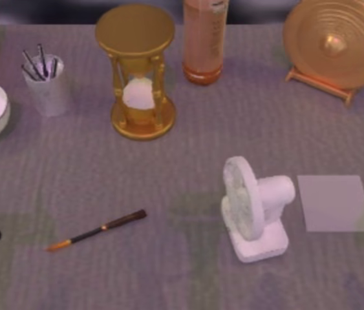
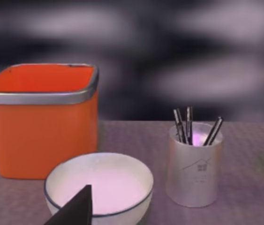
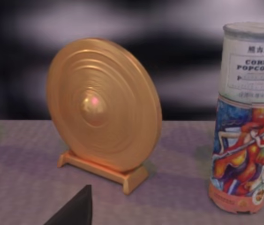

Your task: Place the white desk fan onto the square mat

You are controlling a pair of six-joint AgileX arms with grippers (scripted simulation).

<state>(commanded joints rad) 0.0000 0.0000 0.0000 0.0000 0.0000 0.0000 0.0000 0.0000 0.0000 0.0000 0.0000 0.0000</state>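
The white desk fan (image 1: 256,208) is seen upright on the table (image 1: 169,271), just left of the square mat (image 1: 335,203) and apart from it by a narrow strip of cloth. Its grille disc faces the top view's left; the motor housing runs from the disc toward the mat, so the long axis lies roughly left to right. The mat lies flat and bare. Farther left of the fan a paintbrush (image 1: 97,230) lies slanted. The fan and mat are recorded only in the top view. The left wrist view shows an orange bin (image 2: 40,119), a white bowl (image 2: 99,187) and a pen cup (image 2: 194,166); the right wrist view shows a gold disc on a stand (image 3: 103,112) and a popcorn can (image 3: 245,117). Only a dark tip of each gripper is visible, so whether either is released or clenched cannot be told.
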